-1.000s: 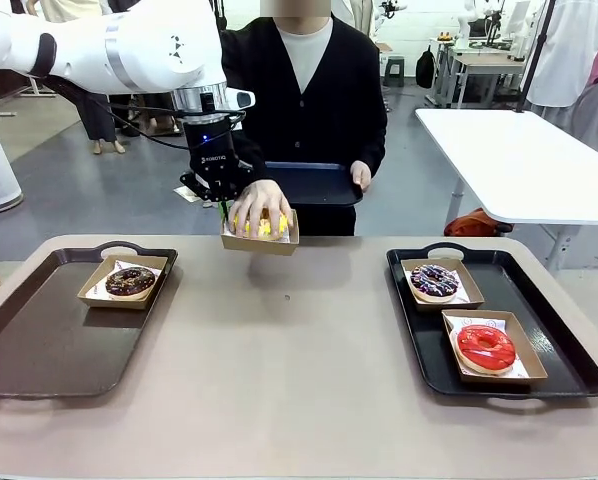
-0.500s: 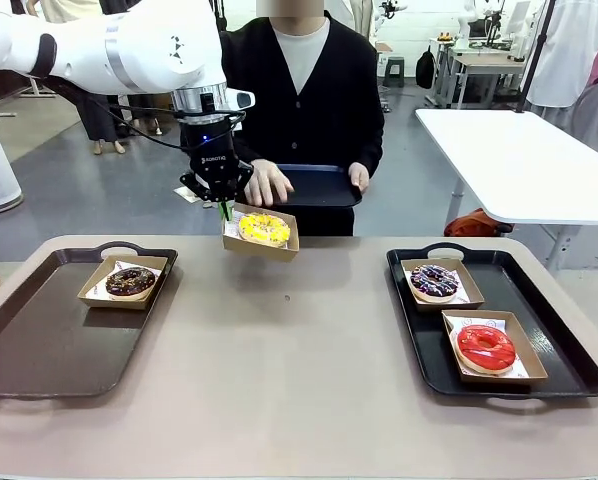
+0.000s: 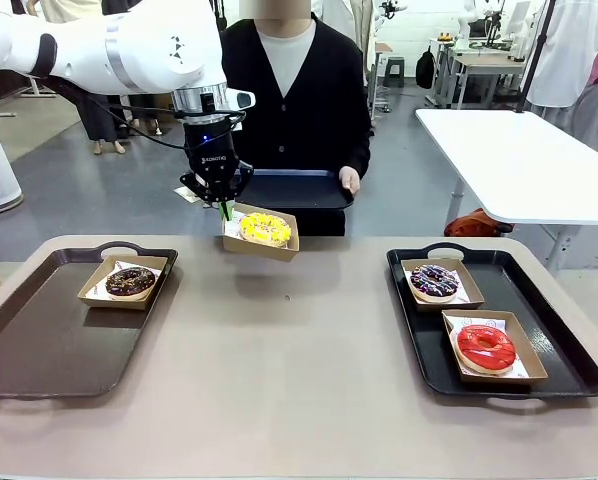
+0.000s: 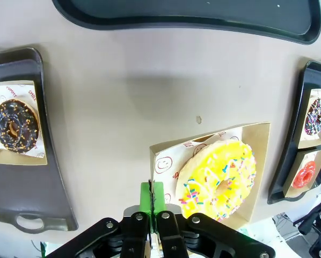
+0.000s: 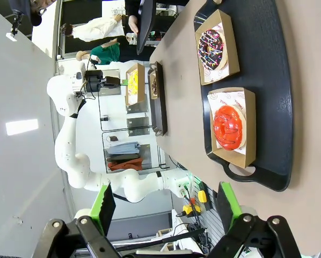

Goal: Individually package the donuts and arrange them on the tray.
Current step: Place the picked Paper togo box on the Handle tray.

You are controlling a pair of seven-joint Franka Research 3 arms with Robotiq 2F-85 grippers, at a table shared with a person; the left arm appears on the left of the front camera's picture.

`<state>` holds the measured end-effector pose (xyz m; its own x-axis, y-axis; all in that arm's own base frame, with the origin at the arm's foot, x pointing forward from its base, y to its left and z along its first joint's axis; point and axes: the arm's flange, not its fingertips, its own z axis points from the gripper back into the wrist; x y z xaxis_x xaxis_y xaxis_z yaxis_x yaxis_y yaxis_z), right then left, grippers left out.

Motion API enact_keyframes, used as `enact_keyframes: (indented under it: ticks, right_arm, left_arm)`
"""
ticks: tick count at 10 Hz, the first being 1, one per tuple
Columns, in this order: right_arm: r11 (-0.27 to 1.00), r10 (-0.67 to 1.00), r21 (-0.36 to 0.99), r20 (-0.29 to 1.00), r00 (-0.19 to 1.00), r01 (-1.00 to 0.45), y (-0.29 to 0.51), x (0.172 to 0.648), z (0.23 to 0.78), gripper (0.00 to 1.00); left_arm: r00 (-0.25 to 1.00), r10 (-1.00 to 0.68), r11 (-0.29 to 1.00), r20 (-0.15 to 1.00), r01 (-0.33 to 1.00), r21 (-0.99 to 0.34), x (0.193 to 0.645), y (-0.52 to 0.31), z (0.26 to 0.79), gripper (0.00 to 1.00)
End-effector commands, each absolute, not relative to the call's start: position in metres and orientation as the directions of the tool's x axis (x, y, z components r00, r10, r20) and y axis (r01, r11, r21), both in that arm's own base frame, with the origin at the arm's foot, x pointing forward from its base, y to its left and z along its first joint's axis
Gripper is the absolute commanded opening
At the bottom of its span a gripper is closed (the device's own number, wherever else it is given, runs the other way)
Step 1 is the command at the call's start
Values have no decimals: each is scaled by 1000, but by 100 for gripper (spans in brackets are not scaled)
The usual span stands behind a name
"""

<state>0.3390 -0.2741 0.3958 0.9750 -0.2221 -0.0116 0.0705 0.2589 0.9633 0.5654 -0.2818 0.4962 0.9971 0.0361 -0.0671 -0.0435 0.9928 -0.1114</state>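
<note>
Pinching the left edge of a cardboard box [image 3: 260,243] in the left gripper [image 3: 222,207], jaws clamped tight, yellow donut [image 3: 265,229] riding level above the table (likely bound for the left tray [image 3: 39,345]); right gripper [image 5: 163,207] wide, idle

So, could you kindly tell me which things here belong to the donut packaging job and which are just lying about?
Belongs to the job:
- yellow sprinkled donut in its cardboard box, pinched by the left gripper
- chocolate donut
- dark sprinkled donut
- red donut
- left tray, right tray

Just there:
- white table
- person's dark tray
</note>
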Motion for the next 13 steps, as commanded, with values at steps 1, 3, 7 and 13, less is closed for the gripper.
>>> enact_keyframes:
  ticks: [1, 3, 7, 13]
  right_arm:
    - [260, -206, 964, -3, 979, 58, -278, 338, 396, 100]
    - [260, -206, 964, -3, 979, 58, -278, 338, 396, 100]
    - [260, -206, 964, -3, 979, 58, -278, 338, 396, 100]
    - [260, -206, 964, -3, 979, 58, -278, 338, 396, 100]
  left_arm:
    - [997, 36, 993, -66, -43, -113, 565, -282, 497, 0]
    - [997, 36, 993, -67, -43, -111, 565, -282, 496, 1]
    - [997, -74, 988, -10, 72, -139, 495, -232, 529, 1]
    - [982, -76, 992, 173, 92, -86, 406, -105, 546, 1]
